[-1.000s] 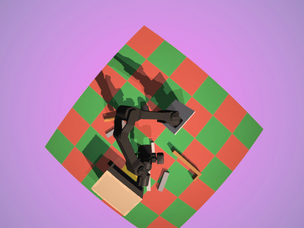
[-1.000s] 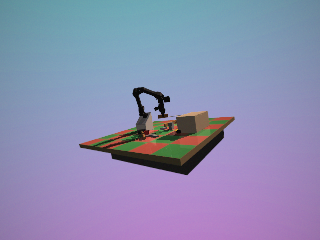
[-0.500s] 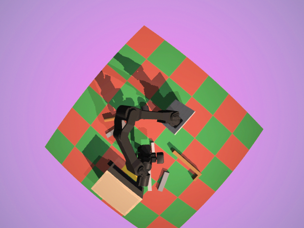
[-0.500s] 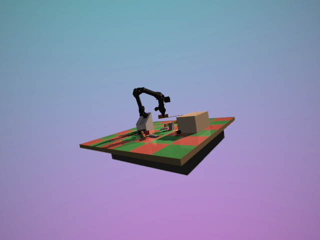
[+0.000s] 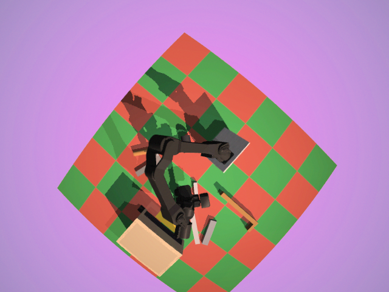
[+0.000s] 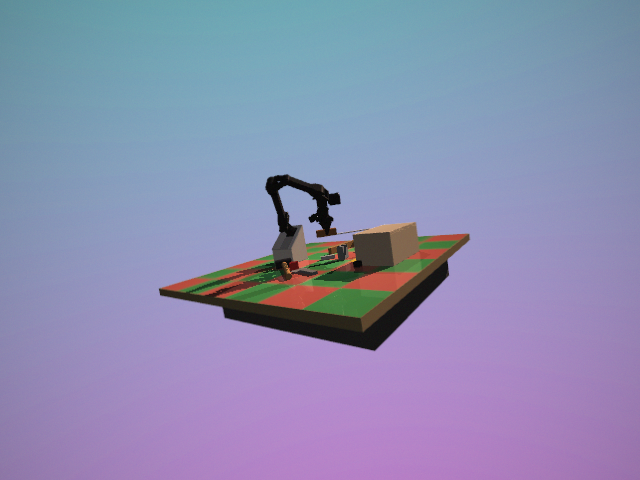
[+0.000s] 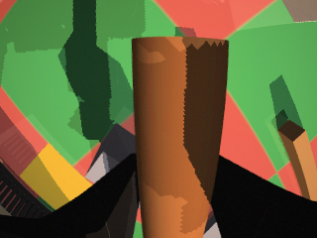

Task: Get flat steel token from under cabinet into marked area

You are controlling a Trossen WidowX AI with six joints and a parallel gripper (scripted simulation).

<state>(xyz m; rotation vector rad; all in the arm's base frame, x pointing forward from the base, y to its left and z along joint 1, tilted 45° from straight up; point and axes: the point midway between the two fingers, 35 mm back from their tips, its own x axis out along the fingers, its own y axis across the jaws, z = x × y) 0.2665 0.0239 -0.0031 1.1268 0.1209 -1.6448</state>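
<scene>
Raised end effector [image 5: 185, 232] [image 6: 326, 231] [image 7: 172, 162], partly closed, grips a wooden handle [image 6: 326, 233] [image 7: 168, 134]; only the exterior view shows its thin rod [image 6: 352, 231] reaching toward the cabinet [image 5: 149, 246] [image 6: 373, 249].

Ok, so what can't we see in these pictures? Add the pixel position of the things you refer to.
- The steel token: no view shows it. From the top, the box-shaped cabinet [image 5: 149, 246] [image 6: 372, 250] covers what's under it.
- The far end of the wooden handle [image 6: 326, 232] [image 7: 163, 124]: the wrist picture's bottom edge cuts it off.
- The whole yellow patch [image 5: 166, 221] [image 7: 54, 174]: the robot's arm hides part from the top; the gripper's black fingers hide part in the wrist view.
</scene>
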